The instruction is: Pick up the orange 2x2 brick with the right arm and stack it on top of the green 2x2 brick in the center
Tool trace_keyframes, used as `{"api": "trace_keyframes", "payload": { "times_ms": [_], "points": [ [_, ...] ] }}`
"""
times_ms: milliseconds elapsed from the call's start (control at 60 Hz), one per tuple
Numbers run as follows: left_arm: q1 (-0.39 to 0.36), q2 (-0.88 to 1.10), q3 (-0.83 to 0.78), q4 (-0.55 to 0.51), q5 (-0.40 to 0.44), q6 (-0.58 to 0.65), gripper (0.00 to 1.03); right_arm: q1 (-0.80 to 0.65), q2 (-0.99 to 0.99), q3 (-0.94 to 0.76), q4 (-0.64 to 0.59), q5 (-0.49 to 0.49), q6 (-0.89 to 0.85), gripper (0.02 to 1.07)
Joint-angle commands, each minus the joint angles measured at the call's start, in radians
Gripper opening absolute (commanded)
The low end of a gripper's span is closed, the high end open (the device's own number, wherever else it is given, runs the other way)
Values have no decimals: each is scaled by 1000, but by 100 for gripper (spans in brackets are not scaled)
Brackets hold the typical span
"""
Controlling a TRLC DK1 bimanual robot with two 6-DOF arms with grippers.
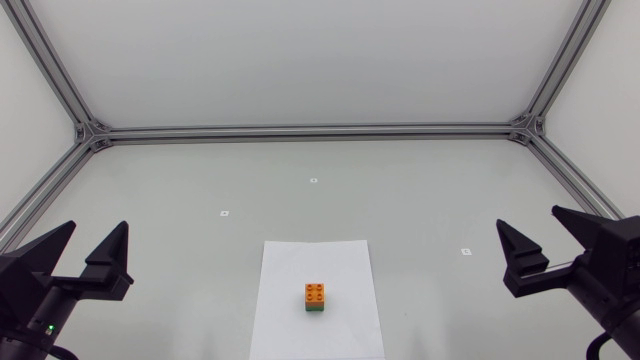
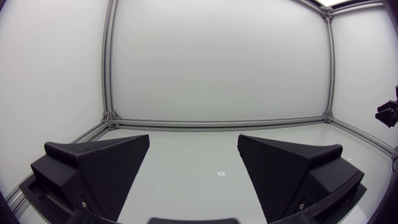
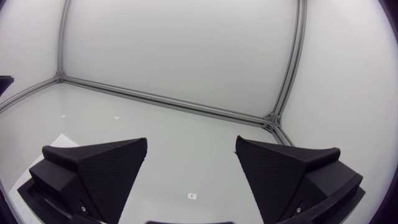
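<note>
The orange 2x2 brick (image 1: 315,293) sits on top of the green 2x2 brick (image 1: 315,308), which shows only as a thin green band under it, on a white paper sheet (image 1: 340,265) at the table's front middle. My left gripper (image 1: 88,243) rests at the left edge, open and empty; my right gripper (image 1: 541,227) rests at the right edge, open and empty, well away from the stack. In the left wrist view my left gripper (image 2: 194,163) shows nothing between its fingers. In the right wrist view my right gripper (image 3: 190,167) is likewise empty, and a corner of the paper sheet (image 3: 62,140) shows beside it.
Small white markers lie on the grey table: one (image 1: 313,180) at the middle back, one (image 1: 224,213) to the left, one (image 1: 465,251) to the right. An aluminium frame (image 1: 310,131) borders the table at the back and sides.
</note>
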Motion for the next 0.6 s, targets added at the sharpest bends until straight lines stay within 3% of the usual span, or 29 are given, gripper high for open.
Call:
{"api": "trace_keyframes", "payload": {
  "times_ms": [0,350,583],
  "points": [
    [2,-8,-41,-15,6,13,99,-13,-34,-55,47,10,56,103],
    [2,-8,-41,-13,4,13,99,-45,-160,-221,233,24,179,103],
    [2,-8,-41,-15,4,13,99,-45,-160,-222,234,24,179,103]
  ]
}}
